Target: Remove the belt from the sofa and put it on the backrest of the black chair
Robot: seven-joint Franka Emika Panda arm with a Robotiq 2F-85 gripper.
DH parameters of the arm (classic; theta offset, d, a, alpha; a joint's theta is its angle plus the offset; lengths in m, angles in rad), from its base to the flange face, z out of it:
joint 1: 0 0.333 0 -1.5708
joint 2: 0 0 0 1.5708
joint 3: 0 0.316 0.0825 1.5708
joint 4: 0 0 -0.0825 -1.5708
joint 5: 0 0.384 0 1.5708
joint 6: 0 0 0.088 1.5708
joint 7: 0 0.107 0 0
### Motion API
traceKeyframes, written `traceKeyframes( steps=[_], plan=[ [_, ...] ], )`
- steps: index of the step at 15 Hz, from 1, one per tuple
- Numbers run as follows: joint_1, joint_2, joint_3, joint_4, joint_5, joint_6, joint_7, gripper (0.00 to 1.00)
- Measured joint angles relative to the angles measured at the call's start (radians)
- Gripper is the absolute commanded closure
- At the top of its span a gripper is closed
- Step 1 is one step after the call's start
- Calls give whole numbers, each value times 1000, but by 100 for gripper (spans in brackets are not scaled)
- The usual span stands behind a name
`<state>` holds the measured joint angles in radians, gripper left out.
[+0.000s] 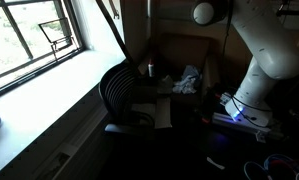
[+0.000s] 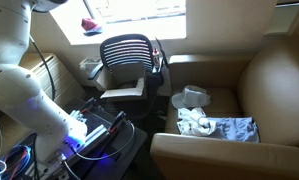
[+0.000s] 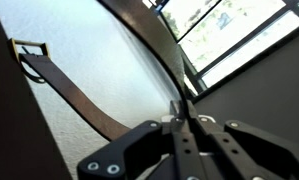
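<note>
In the wrist view my gripper (image 3: pixel 179 108) is shut on the brown belt (image 3: pixel 74 98). The strap runs away from the jaws to its metal buckle (image 3: pixel 29 50), seen against the pale wall by the window. In an exterior view the belt (image 1: pixel 113 28) hangs as a dark strap from the top edge above the black chair (image 1: pixel 124 92), with its buckle end (image 1: pixel 55 36) against the pale wall beside the window. The gripper itself is outside both exterior views. The black chair (image 2: pixel 127 55) stands next to the tan sofa (image 2: pixel 264 75).
Crumpled cloths (image 2: pixel 214 125) lie on the sofa seat, and they also show in an exterior view (image 1: pixel 187 80). The white robot arm (image 1: pixel 264 55) and its base with a blue light (image 2: pixel 84 135) stand by the chair. A window (image 1: pixel 29 35) and its sill run alongside.
</note>
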<state>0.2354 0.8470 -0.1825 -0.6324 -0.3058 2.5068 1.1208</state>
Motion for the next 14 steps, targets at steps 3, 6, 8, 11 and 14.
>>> traceKeyframes(
  steps=[3,6,8,11,14],
  plan=[
    [19,37,55,85,21,80,-44,99],
    [8,58,151,107,95,197,-128,96],
    [-10,73,198,108,126,243,-174,99],
    [-18,80,205,108,128,231,-176,99],
    [-13,66,232,115,174,54,-185,99]
  ],
)
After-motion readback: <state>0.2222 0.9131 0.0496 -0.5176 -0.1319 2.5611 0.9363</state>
